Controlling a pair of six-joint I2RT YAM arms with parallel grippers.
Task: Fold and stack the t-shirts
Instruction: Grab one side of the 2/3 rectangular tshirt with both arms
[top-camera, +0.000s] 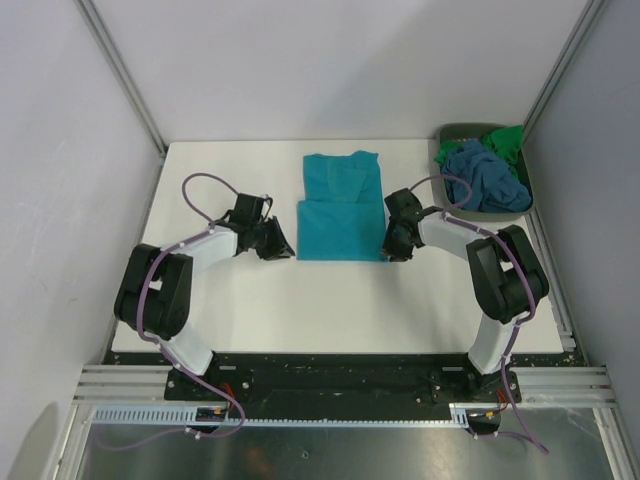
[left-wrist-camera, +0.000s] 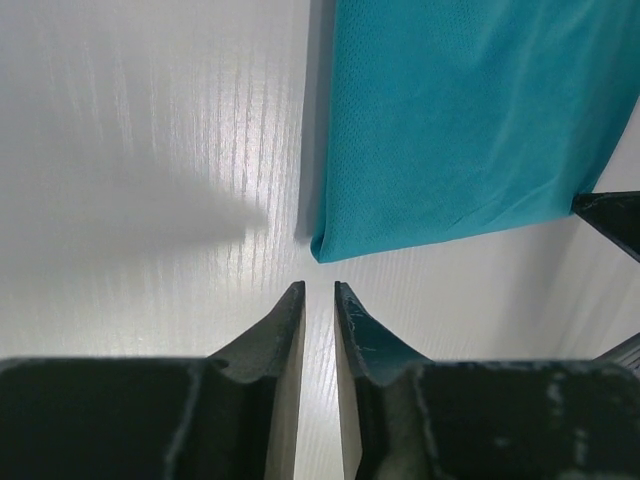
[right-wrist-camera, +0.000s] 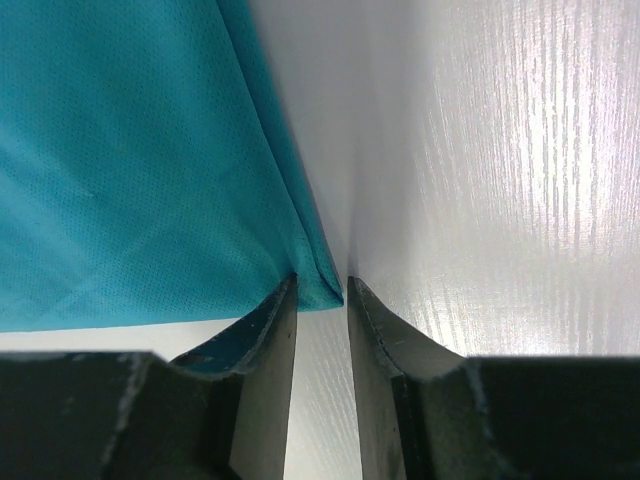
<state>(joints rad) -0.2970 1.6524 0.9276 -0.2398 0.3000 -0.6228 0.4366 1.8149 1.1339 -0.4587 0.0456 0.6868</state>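
Note:
The teal t-shirt (top-camera: 340, 205) lies folded into a flat rectangle in the middle of the white table. My left gripper (top-camera: 278, 243) sits low at its near left corner; in the left wrist view the fingers (left-wrist-camera: 283, 330) stand a narrow gap apart and empty, with the shirt's corner (left-wrist-camera: 330, 245) just ahead of the tips. My right gripper (top-camera: 395, 243) sits at the near right corner; its jaws are a narrow gap apart, and the shirt's corner (right-wrist-camera: 322, 285) lies just between the tips, not pinched. The slate-blue t-shirt (top-camera: 480, 175) and the green t-shirt (top-camera: 505, 142) lie crumpled in the bin.
The grey-green bin (top-camera: 525, 205) stands at the table's back right corner. Grey walls and metal rails close in the table on the left, right and back. A dark tip of the right gripper (left-wrist-camera: 615, 220) shows at the right edge of the left wrist view.

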